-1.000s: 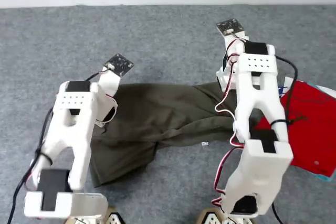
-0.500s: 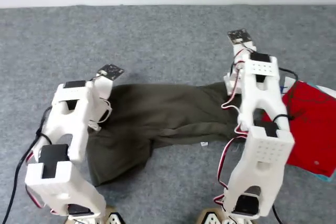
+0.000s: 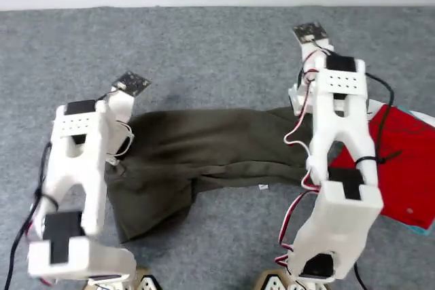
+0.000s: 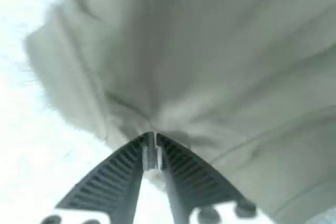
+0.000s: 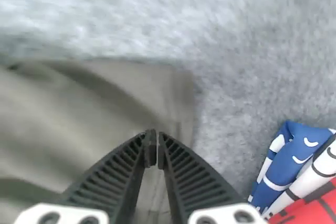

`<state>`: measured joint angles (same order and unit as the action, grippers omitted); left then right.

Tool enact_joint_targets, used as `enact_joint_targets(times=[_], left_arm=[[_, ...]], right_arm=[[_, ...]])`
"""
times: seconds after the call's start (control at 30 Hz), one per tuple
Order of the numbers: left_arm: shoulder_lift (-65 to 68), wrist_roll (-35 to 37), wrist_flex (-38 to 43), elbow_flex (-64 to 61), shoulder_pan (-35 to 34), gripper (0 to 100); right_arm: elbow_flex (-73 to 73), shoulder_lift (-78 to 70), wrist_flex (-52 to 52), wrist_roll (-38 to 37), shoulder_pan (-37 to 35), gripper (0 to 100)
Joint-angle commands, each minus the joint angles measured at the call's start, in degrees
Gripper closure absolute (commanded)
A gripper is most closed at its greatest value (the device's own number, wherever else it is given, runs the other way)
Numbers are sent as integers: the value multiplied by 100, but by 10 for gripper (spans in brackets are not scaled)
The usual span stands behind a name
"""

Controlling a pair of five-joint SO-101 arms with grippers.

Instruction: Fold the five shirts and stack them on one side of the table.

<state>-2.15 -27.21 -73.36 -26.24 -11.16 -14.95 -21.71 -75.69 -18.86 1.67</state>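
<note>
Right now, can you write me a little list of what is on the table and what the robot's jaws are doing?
table: grey fuzzy top
shirt being worked on: green shirt, crumpled, stretched between the two arms
left jaws: shut on one end of the green shirt
right jaws: shut on its other end, near the edge
waiting pile: red shirt beside the right arm
also there: blue and white cloth touching the red shirt
</note>
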Motion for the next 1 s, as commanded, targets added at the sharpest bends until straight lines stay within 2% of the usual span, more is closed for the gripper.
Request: enact_joint_targets(times=[0.0, 0.2, 0.33, 0.43, 0.57, 0.63, 0.73, 0.83, 0.97], left_arm=[[-1064, -79, -176, -92, 26, 985], [-1644, -554, -993, -637, 308, 985], [-1688, -563, -905, -1305, 651, 985], [-1679, -563, -756, -1798, 1029, 985], [-1679, -563, -492, -2440, 1407, 985], [-1679, -589, -308, -2765, 1398, 985], [-1679, -1064, -264, -3152, 1363, 985], [-1670, -1222, -255, -3143, 914, 985], [-1670, -1820, -290, -3248, 343, 985]], right_arm=[[-79, 549, -426, 26, -321, 990], [-79, 549, -1640, 18, -620, 990], [9, 541, -2255, 18, -743, 990], [369, 541, -2281, 26, -734, 990], [1169, 330, -1815, 26, -629, 990], [1459, 127, -1552, 26, -523, 990], [1530, -180, -1270, 26, -259, 990], [1521, -330, -945, 26, -4, 990], [1521, -330, -760, 18, 224, 990]])
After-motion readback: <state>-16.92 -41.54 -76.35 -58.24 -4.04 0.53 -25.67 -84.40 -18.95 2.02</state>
